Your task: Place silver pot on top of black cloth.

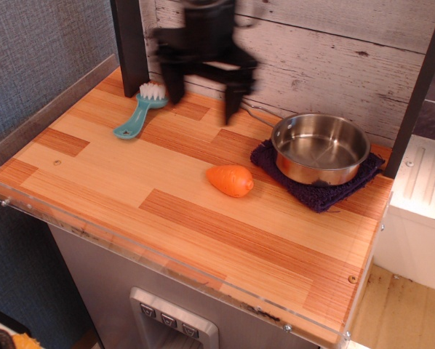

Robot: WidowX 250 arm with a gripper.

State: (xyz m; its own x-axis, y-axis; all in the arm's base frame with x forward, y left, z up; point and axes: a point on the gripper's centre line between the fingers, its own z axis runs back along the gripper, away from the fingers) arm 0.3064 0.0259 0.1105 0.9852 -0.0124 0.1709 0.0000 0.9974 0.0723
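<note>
The silver pot (320, 147) is a shallow shiny steel pan with a thin wire handle pointing back left. It sits upright on the black cloth (316, 190), a dark purple knitted square at the right back of the wooden table. My gripper (203, 96) is blurred by motion, raised above the back middle of the table, well left of the pot. Its two fingers (230, 102) hang wide apart and hold nothing.
An orange toy carrot (230, 179) lies just left of the cloth. A teal brush (140, 111) with white bristles lies at the back left. A dark post (130, 45) stands at the back left, a plank wall (334, 43) behind, and a clear rim (166, 265) edges the front.
</note>
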